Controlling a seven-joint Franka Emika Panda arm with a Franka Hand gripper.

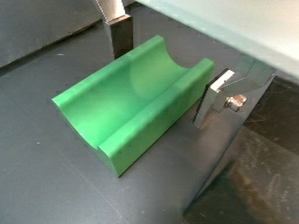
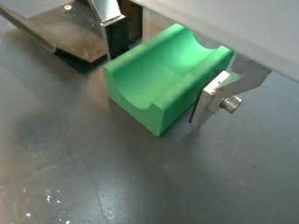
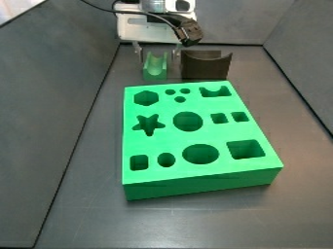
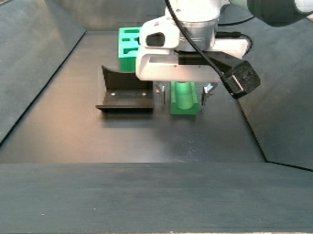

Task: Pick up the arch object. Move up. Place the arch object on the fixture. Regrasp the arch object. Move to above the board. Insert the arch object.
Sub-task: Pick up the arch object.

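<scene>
The arch object (image 1: pixel 131 103) is a small light-green piece with a curved groove on top. It rests on the dark floor, and both wrist views show it between my fingers (image 2: pixel 163 74). The gripper (image 4: pixel 184 91) hangs low over it and is open. One finger (image 1: pixel 121 39) stands beside one long side and the other finger (image 1: pixel 218 98) beside the opposite side, each with a slight gap. The fixture (image 4: pixel 124 91) is a dark bracket right next to the arch object (image 4: pixel 184 96). The board (image 3: pixel 196 138) is a large green slab with shaped holes, nearer in this side view.
Dark walls enclose the floor on both sides (image 3: pixel 78 88). The fixture's base plate (image 2: pixel 73 39) lies close behind one finger. My pale gripper body shows above the arch object in a wrist view.
</scene>
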